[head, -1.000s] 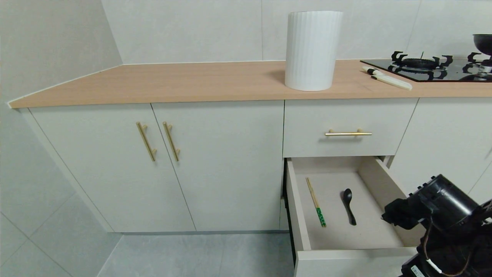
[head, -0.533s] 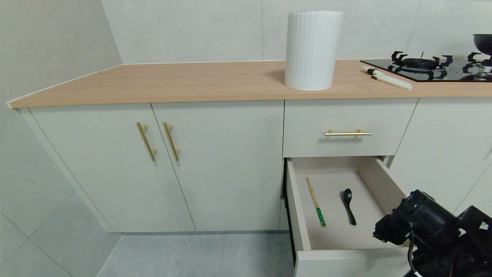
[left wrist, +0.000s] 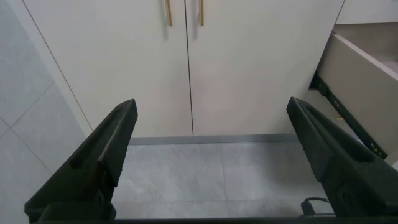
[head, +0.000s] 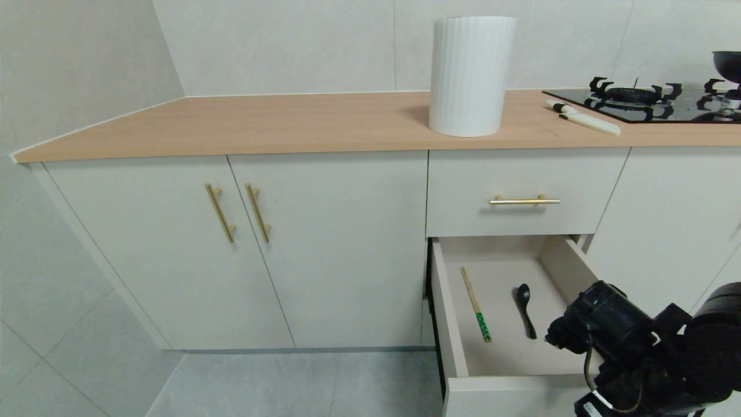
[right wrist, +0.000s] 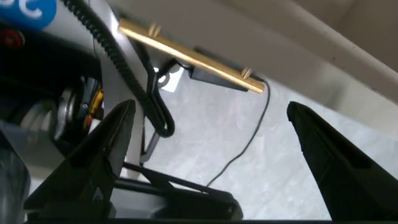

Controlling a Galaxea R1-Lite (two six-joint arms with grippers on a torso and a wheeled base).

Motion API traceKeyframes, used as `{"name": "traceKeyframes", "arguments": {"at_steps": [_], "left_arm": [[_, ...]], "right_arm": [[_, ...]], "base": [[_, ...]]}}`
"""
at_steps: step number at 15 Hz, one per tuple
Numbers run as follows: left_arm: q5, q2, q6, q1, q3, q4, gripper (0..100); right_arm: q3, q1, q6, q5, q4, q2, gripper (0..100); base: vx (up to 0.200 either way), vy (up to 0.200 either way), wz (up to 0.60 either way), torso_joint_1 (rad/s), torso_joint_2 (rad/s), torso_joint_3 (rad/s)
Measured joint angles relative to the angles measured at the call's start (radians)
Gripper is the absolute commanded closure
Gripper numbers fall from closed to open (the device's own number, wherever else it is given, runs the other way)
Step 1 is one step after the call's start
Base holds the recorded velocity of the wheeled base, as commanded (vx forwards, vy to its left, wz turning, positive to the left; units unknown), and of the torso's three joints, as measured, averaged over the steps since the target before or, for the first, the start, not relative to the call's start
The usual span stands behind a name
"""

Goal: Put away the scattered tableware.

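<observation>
Spoon (head: 525,313) lies inside open drawer (head: 448,324); right end effector (right wrist: 210,107), released, faces its handle (right wrist: 193,57) outside.

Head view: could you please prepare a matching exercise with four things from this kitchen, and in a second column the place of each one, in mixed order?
Things
1. black plastic spoon
2. pair of wooden chopsticks with green ends
3. tall white ribbed cylindrical container
4. horizontal gold metal bar handle

Places
A. fixed on the front of the closed upper drawer
B. lying in the open lower drawer, close to its left wall
C. standing upright on the wooden countertop
D. lying in the open lower drawer, near its middle

Pairs: 1-D, 2-B, 3-C, 4-A
</observation>
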Motion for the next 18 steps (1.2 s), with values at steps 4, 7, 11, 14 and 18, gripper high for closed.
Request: {"name": "traceKeyframes", "arguments": {"at_steps": [4,7,11,14,18], "left_arm": [[0.001,0.000,0.000,0.000,0.000,0.000,0],[0.001,0.000,0.000,0.000,0.000,0.000,0],[0.000,0.000,0.000,0.000,0.000,0.000,0],[0.000,0.000,0.000,0.000,0.000,0.000,0],[0.000,0.000,0.000,0.000,0.000,0.000,0]], "right_arm": [[-0.031,-0.004,0.074,-0.026,-0.054,0.033,0],[-0.047,-0.005,0.135,-0.036,-0.115,0.056,0],[-0.084,-0.031,0.192,-0.087,-0.217,0.105,0],[-0.107,-0.059,0.193,-0.096,-0.324,0.134,0],[-0.187,-0.101,0.193,-0.097,-0.357,0.200,0]], "base": [[0.000,0.000,0.00,0.000,0.00,0.000],[0.000,0.000,0.00,0.000,0.00,0.000],[0.000,0.000,0.00,0.000,0.00,0.000],[0.000,0.000,0.00,0.000,0.00,0.000],[0.000,0.000,0.00,0.000,0.00,0.000]]}}
